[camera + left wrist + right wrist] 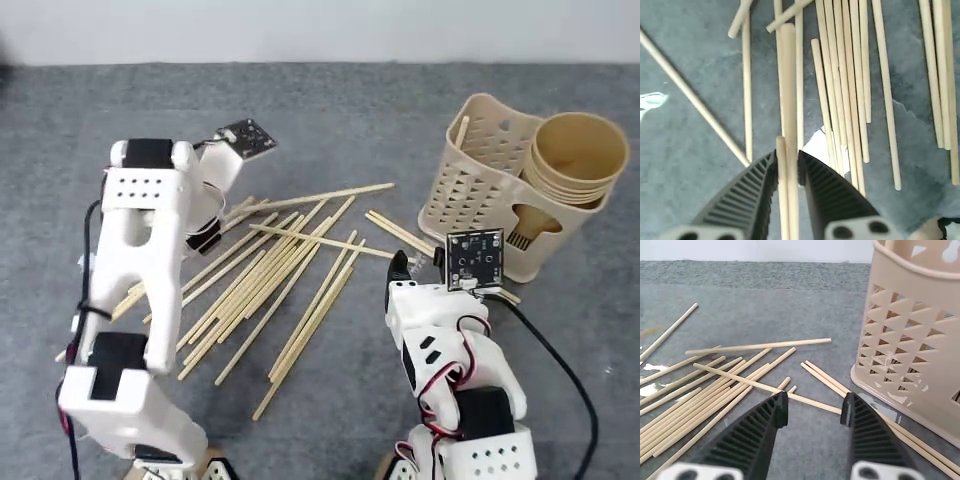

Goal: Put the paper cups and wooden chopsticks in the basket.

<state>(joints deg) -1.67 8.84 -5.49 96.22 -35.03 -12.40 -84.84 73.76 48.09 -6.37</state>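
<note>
Many pale thin chopsticks, nested tan cups

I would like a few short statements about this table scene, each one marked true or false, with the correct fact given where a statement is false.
1. The left pincer is shut on a chopstick. True.
2. The paper cups lie scattered in front of the basket. False: they sit stacked inside the basket.
3. The right pincer is open and holds nothing. True.
4. Every chopstick is already in the basket. False: many loose chopsticks lie outside it.
</note>
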